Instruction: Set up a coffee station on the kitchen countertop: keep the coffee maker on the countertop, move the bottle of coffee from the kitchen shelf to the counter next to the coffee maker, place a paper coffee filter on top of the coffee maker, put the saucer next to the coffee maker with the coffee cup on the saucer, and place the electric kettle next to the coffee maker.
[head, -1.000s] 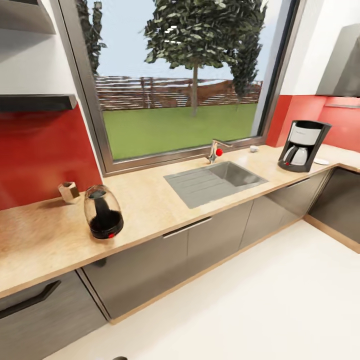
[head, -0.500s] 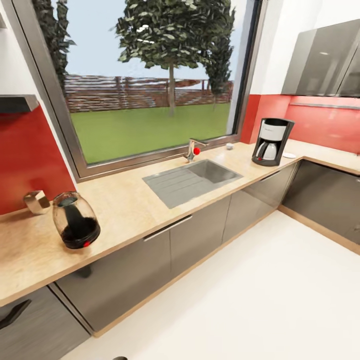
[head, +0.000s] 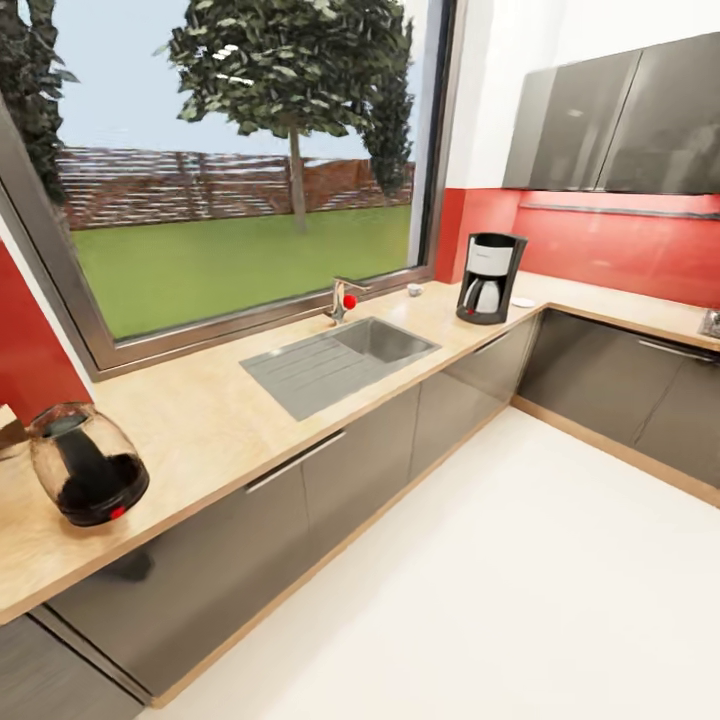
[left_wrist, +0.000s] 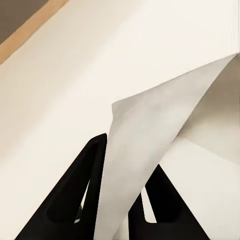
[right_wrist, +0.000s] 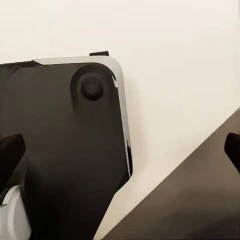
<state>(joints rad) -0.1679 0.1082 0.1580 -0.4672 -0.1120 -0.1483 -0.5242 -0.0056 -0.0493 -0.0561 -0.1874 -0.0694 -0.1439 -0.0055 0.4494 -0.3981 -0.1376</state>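
The coffee maker (head: 490, 277) stands at the far end of the kitchen countertop (head: 210, 420), near the corner. Beside it lies the white saucer (head: 522, 302). A tiny white coffee cup (head: 414, 290) sits by the window sill. At the near left end of the counter stands the glass electric kettle (head: 85, 465). In the left wrist view my left gripper (left_wrist: 127, 156) is shut on the white paper coffee filter (left_wrist: 160, 120), held over the pale floor. My right gripper (right_wrist: 120, 150) is open, its fingertips (right_wrist: 10, 152) far apart. The bottle of coffee is out of view.
A steel sink (head: 340, 358) with a tap (head: 340, 300) is set in the counter under the big window. Dark cabinets run below and turn the corner at right. The white floor (head: 520, 560) is wide and open. The right wrist view looks down on a dark part of the robot's body (right_wrist: 65, 150).
The head camera has swung right, so the whole scene has slid left; the coffee maker is nearer the centre and the kettle is at the left edge. Nothing on the counter has moved.
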